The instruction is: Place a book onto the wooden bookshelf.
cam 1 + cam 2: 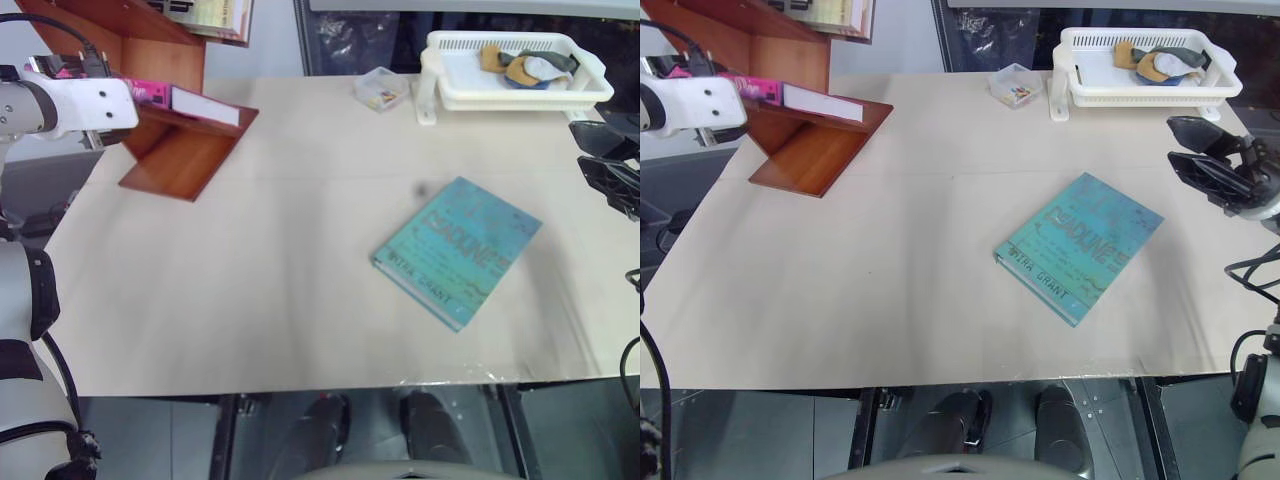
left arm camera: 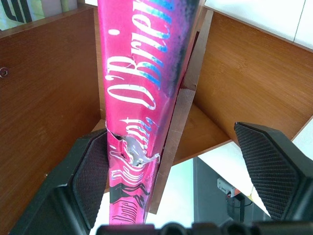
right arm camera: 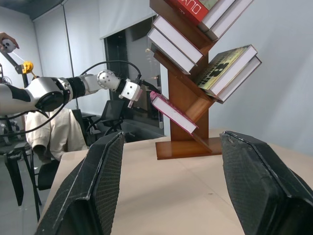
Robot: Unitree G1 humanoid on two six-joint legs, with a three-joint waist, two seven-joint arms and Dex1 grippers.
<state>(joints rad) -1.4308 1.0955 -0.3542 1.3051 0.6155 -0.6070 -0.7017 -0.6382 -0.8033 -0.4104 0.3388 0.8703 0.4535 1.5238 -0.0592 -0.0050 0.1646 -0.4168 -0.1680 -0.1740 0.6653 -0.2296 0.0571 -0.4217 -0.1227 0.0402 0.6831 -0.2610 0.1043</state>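
The bright magenta-pink paperback book (image 1: 150, 92) lies on the lowest slanted board of the reddish-brown wooden zigzag bookshelf (image 1: 180, 155), which stands at the far left corner of the pale beige tabletop (image 1: 280, 280). The book rests flat against that sloping board with its long axis running across the slope. Its white page edges (image 1: 205, 106) face the tabletop's near edge. One side reaches toward the board's low tip on the tabletop side, the other up and away from the shelf's upright spine. Seen from my right wrist, it sits tilted on the bottom shelf with other books (image 3: 230, 68) stacked on the boards above.

My left tool (image 2: 186, 171) is at the book's left end with its two black fingers (image 2: 266, 161) spread wide. One pad stands just beside the pink cover with its curly white lettering; I cannot tell whether it touches. The other pad is well apart from it, so the book is not clamped.

My right tool (image 3: 181, 181) hovers over the right edge of the tabletop with its fingers apart and nothing between them, pointing across toward the shelf.

A teal-blue book (image 1: 458, 250) lies flat right of the middle of the tabletop, turned diagonally. At the far right corner stands a white plastic basket tray (image 1: 520, 85) with a few items in it. A small clear plastic box (image 1: 381, 88) is just beside it along the far edge.
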